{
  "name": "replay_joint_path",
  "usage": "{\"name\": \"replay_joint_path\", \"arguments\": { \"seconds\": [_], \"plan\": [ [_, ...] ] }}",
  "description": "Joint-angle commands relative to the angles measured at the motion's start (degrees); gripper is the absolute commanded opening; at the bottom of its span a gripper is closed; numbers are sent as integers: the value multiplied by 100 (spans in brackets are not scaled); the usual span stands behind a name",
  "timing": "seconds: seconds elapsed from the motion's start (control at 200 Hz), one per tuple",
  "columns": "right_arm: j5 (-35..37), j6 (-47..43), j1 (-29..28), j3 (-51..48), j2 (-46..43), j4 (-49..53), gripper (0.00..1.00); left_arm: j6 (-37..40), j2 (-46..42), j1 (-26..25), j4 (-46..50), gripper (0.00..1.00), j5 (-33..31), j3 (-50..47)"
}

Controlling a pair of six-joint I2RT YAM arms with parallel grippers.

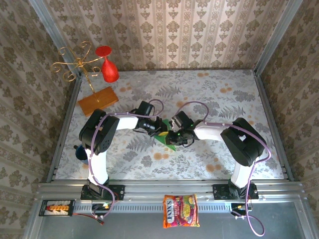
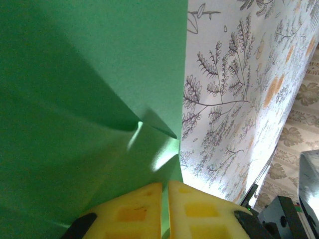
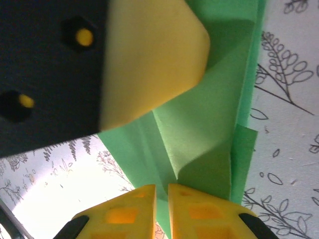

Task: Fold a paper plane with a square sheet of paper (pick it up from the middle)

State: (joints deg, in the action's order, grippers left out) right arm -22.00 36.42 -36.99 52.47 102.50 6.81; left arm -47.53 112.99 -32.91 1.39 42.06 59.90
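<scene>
Green paper plane (image 2: 89,99) pinched by neither claw.

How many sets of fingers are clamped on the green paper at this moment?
0. The left fingers stand part open at the green paper on its left side, the right fingers on its right side, both near the middle of the table. None looks hidden.

a robot test booth: wallpaper panels (image 1: 164,30) enclose a floral-covered table (image 1: 224,164) fronted by an aluminium rail (image 1: 169,190).
</scene>
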Motion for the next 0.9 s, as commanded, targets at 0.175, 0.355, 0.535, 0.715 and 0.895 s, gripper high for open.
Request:
{"name": "replay_joint_path", "arguments": {
  "seconds": [0.175,0.355,0.535,0.715,0.895],
  "plan": [
    [-261,183,125,-473,110,-162,16,-49,408,91,841,12,-682,-66],
    [-431,190,157,-653,44,-228,16,-41,421,109,950,12,-767,-76],
    [-621,234,157,-936,-225,-252,16,-28,439,125,1055,12,-838,-96],
    [-697,199,157,-1194,-581,-157,16,-13,417,135,1035,12,-840,-124],
    [-689,146,157,-1306,-710,-17,16,15,399,144,1041,12,-840,-128]
  ]
}}
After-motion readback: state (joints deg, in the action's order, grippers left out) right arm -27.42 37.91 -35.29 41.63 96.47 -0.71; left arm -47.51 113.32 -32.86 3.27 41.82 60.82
